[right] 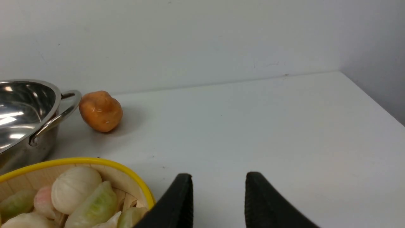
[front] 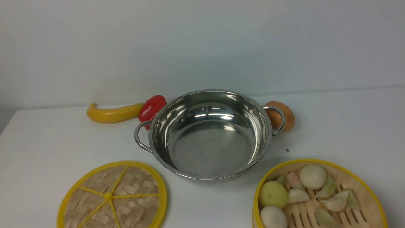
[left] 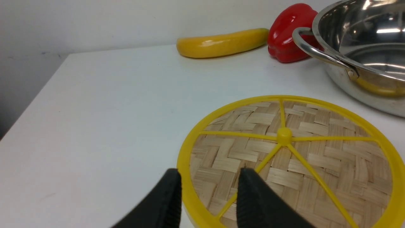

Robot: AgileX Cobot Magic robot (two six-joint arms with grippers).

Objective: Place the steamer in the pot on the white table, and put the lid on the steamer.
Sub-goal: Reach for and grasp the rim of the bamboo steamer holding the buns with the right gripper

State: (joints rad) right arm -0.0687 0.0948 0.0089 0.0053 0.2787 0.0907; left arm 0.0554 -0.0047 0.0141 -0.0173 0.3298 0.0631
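One white table [front: 202, 202] meets one plain wall. My two grippers, left [left: 209, 172] and right [right: 219, 174], stand spread, holding nothing. One woven, five-spoked lid [front: 133, 183] lies front-left; one slatted bamboo steamer [front: 303, 209], front-right; one two-handled steel pot [front: 215, 148], between, farther back.

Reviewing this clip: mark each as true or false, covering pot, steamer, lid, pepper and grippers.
1. The pot is empty. True.
2. The lid sits on the steamer. False: it lies apart from it, on the white table.
3. The red pepper is at the pot's right side. False: it is at the left.
4. The left gripper is open, holding nothing. True.
5. The right gripper grips the steamer's rim. False: it is open and empty.
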